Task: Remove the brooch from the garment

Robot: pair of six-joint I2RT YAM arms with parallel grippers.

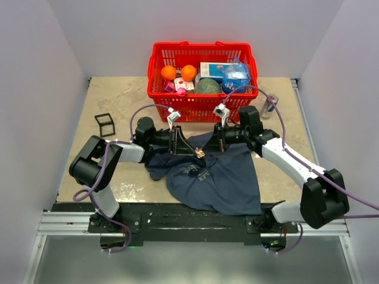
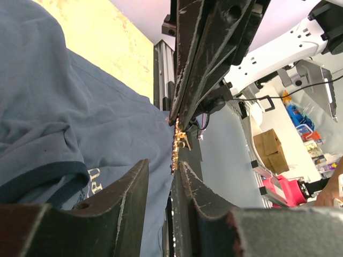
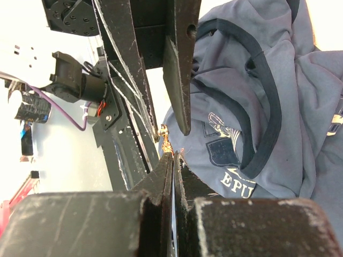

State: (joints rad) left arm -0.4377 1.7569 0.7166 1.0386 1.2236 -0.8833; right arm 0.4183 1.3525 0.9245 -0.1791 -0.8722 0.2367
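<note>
A dark blue garment [image 1: 219, 177] with pale lettering lies crumpled on the table between the arms. A small gold brooch [image 1: 200, 152] is held in the air above it, where both grippers meet. My right gripper [image 1: 208, 148] comes in from the right; in the right wrist view [image 3: 172, 155] its jaws are pressed together on the brooch [image 3: 165, 140] at their tips. My left gripper [image 1: 192, 149] comes in from the left. In the left wrist view [image 2: 161, 168] its fingers stand apart with blue cloth between them, and the brooch [image 2: 179, 140] is just beyond the tips.
A red basket [image 1: 201, 109] holding oranges, a box and other groceries stands just behind the grippers. A small black wire frame [image 1: 104, 124] lies at the left. A can [image 1: 269, 105] stands right of the basket.
</note>
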